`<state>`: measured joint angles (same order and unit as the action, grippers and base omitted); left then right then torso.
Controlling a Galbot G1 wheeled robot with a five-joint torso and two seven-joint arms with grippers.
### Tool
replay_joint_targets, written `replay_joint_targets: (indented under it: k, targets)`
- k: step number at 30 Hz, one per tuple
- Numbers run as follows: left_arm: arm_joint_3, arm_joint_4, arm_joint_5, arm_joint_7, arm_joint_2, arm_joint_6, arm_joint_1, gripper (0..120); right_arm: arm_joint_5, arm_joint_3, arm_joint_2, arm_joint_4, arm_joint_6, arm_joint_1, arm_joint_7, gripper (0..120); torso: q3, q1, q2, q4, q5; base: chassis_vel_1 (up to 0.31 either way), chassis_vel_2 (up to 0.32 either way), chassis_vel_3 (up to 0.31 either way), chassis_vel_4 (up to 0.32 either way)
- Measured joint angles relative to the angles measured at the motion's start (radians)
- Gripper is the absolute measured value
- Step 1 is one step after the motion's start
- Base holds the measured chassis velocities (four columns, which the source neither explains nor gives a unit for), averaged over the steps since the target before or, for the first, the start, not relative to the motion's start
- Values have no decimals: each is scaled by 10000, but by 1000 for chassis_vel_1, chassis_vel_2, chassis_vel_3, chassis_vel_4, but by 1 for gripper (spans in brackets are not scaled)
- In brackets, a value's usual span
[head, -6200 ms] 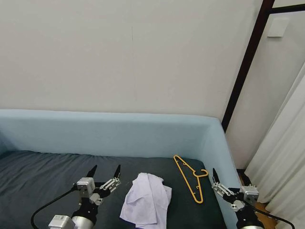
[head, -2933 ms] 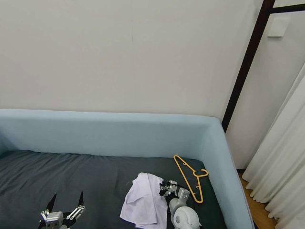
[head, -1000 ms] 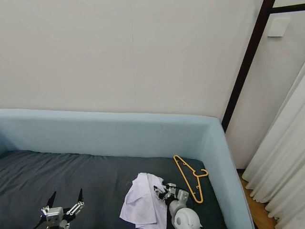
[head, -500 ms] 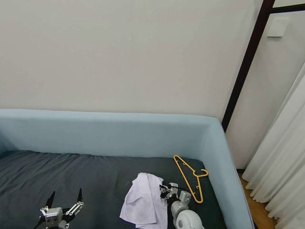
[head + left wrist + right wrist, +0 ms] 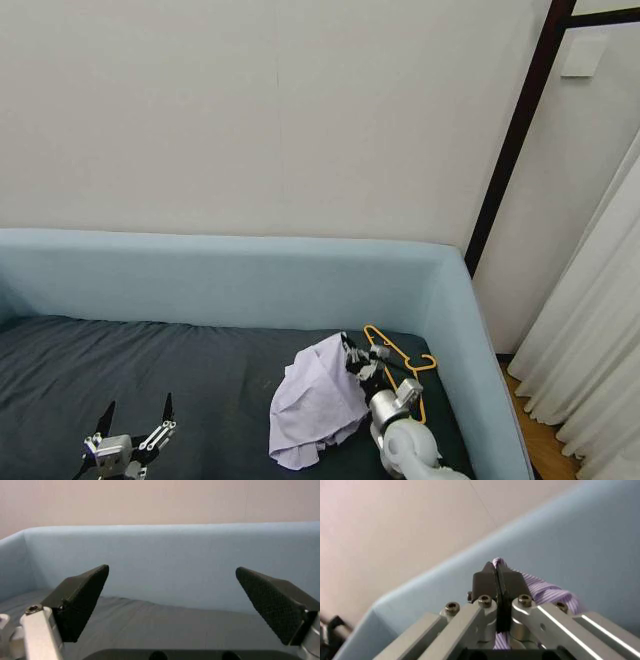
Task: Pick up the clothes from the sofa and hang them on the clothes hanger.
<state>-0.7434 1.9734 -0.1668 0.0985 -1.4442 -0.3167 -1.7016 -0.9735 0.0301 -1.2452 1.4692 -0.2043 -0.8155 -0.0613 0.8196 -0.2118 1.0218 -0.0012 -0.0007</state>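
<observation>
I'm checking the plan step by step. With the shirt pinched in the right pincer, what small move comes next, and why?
Probably raise the right pincer a little higher: it is shut on the striped shirt, whose lower folds lie on the sofa seat beside the yellow hanger. The left pincer sits open, low at left.

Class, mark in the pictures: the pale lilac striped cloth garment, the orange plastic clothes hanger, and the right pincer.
pale lilac striped cloth garment (image 5: 318, 400): head view, draped middle.
orange plastic clothes hanger (image 5: 378, 336): head view, upper arm.
right pincer (image 5: 496, 572): right wrist view, shut fingertips.
</observation>
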Motion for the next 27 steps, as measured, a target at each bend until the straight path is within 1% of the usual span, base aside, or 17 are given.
replay_joint_targets:
  k: [1,3,5,6,8,11,12,14,16,17,21,22,26,27]
  targets:
    - [0,0,0,0,0,0,0,100,0,0,0,0,0,0,0,0,0,0,0,0,0,0,0,0,0]
    - [-23,53,0,0,-15,0,-7,100,-396,307,376,341,-68,732,42,0,1,0,0,1,1,0,0,0,0]
    - [-53,87,-3,0,-23,0,-7,100,-593,495,580,483,-81,1231,49,0,0,0,0,1,1,0,0,0,0]
    - [-53,87,-3,0,-23,0,-7,100,-593,495,580,483,-81,1231,49,0,0,0,0,1,1,0,0,0,0]
    - [-108,145,-10,2,-48,14,-16,100,-777,735,759,492,-122,1994,36,0,1,0,0,-1,2,0,0,0,0]
    - [-156,164,-22,5,-91,25,-4,100,-1083,863,783,375,-158,2866,110,0,0,0,0,3,0,0,0,0,0]
    - [-156,164,-22,5,-91,25,-4,100,-1083,863,783,375,-158,2866,110,0,0,0,0,3,0,0,0,0,0]
    - [-171,164,-40,16,-115,36,20,100,-1286,981,853,343,-158,3495,223,0,2,-2,-1,0,4,0,0,0,0]
    - [-184,162,-54,21,-120,49,39,100,-1459,1110,955,396,-157,4107,320,0,1,0,0,-1,1,0,0,0,0]
    - [-184,162,-54,21,-120,49,39,100,-1459,1110,955,396,-157,4107,320,0,1,0,0,-1,1,0,0,0,0]
    - [-215,65,-92,32,-54,179,190,100,-1953,1466,1201,820,-99,5545,579,0,0,-1,-1,1,-1,0,0,0,0]
    - [-215,65,-92,32,-54,179,190,100,-1953,1466,1201,820,-99,5545,579,0,0,-1,-1,1,-1,0,0,0,0]
    - [-171,-35,-119,44,-22,273,328,100,-2324,1788,1399,1177,-32,6666,744,0,1,0,-1,0,-1,0,0,0,0]
    - [-171,-35,-119,44,-22,273,328,100,-2324,1788,1399,1177,-32,6666,744,0,1,0,-1,0,-1,0,0,0,0]
